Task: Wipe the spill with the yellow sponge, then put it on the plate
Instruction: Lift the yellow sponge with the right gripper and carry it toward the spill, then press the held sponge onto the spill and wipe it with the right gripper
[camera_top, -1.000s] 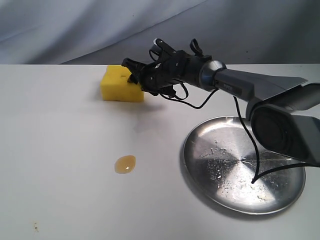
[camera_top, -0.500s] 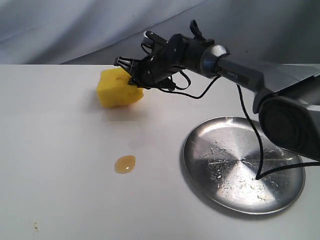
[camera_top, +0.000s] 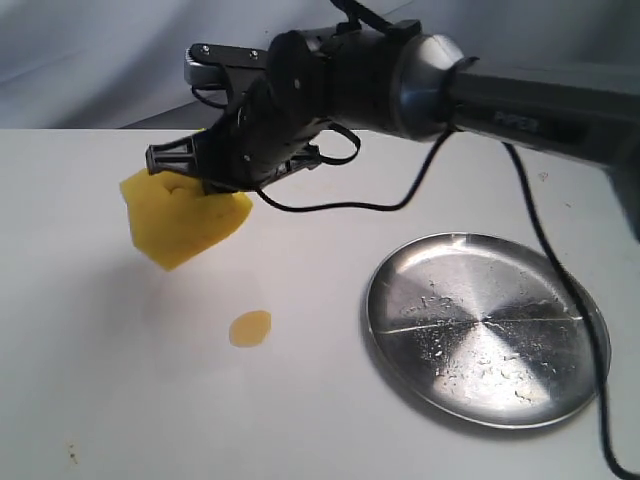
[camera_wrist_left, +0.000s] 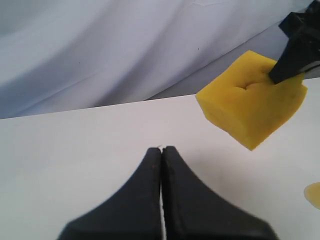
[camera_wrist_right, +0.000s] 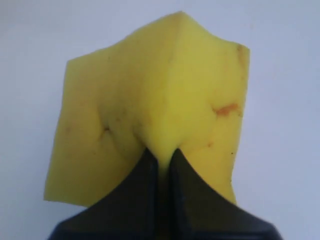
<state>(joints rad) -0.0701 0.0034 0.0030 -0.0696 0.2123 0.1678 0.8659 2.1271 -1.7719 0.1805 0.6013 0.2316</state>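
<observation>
The yellow sponge (camera_top: 183, 220) hangs tilted in the air above the white table, up and to the left of the spill (camera_top: 250, 328), a small amber puddle. My right gripper (camera_top: 205, 180) is shut on the sponge, pinching a fold of its foam (camera_wrist_right: 162, 125) between the fingertips. The left wrist view shows the same sponge (camera_wrist_left: 252, 102) with a black fingertip (camera_wrist_left: 290, 62) pressed into it, and the spill's edge (camera_wrist_left: 314, 195) at the frame border. My left gripper (camera_wrist_left: 161, 149) is shut on nothing, high over bare table. The silver plate (camera_top: 400, 270) lies at the right.
The right arm and its black cable (camera_top: 520, 190) reach across above the plate. A grey cloth backdrop (camera_top: 90, 60) rises behind the table's far edge. A tiny brown speck (camera_top: 71, 456) lies near the front left.
My right gripper has lifted the sponge off the table at the back and carried it left and toward the front, closer to the spill. The sponge now hangs tilted.
</observation>
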